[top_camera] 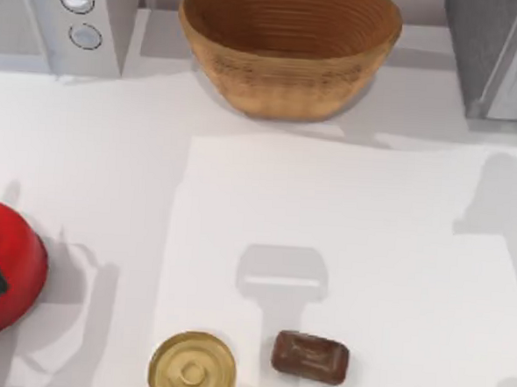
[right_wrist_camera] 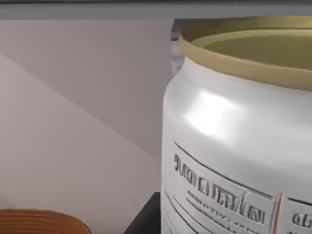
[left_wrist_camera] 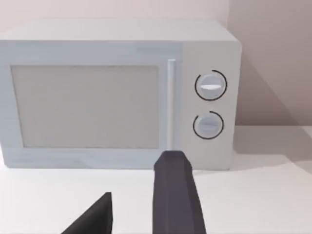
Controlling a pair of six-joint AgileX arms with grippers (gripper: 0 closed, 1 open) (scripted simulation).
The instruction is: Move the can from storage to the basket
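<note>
The can point(right_wrist_camera: 234, 141) is silver with a gold rim and fine label print with a red stroke. It looms very close in the right wrist view, so my right gripper is right at it. The basket point(top_camera: 289, 46), wide, tan and woven, stands at the back middle of the table. A sliver of the basket's rim point(right_wrist_camera: 39, 222) lies beyond the can. My left gripper point(left_wrist_camera: 134, 214) is open with nothing between its dark fingers point(left_wrist_camera: 178, 195) and faces a microwave.
A white microwave point(top_camera: 67, 15) stands at the back left and a grey cabinet point(top_camera: 504, 59) at the back right. Near the front edge sit a gold round-lidded tin point(top_camera: 192, 369) and a brown bar point(top_camera: 310, 356). A red round object point(top_camera: 7, 279) is at the left edge.
</note>
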